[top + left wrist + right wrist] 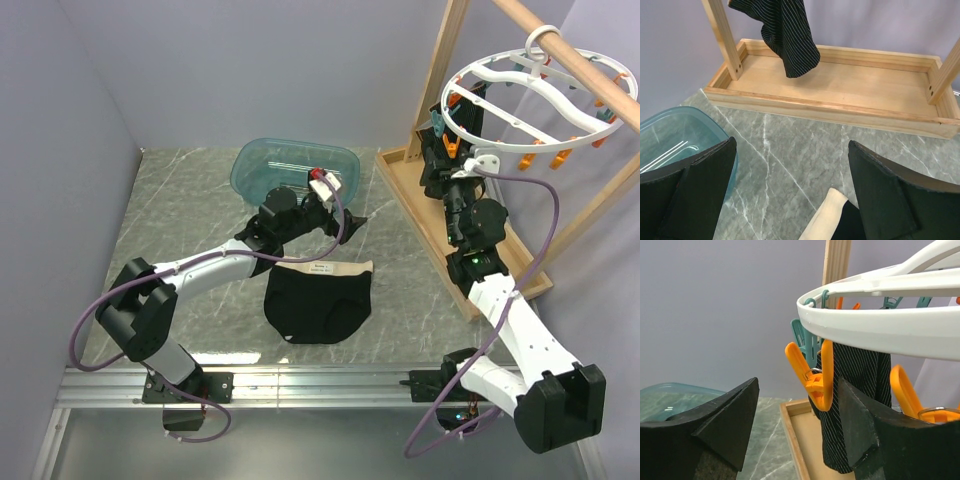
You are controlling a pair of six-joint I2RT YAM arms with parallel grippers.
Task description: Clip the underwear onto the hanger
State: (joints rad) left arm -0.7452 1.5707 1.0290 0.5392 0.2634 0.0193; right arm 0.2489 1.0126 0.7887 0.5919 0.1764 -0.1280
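The underwear (pixel 318 300) is seen flat, well apart from the hanger (pixel 880 330), with left gripper (pixel 791 145) spread empty and right gripper (pixel 797 385) spread just below the hanger; pickup is judged pending, a waistband (pixel 325 268) pinch being required

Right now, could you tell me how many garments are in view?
2. The underwear lies flat on the table; a striped garment hangs under the hanger. Others may be hidden.
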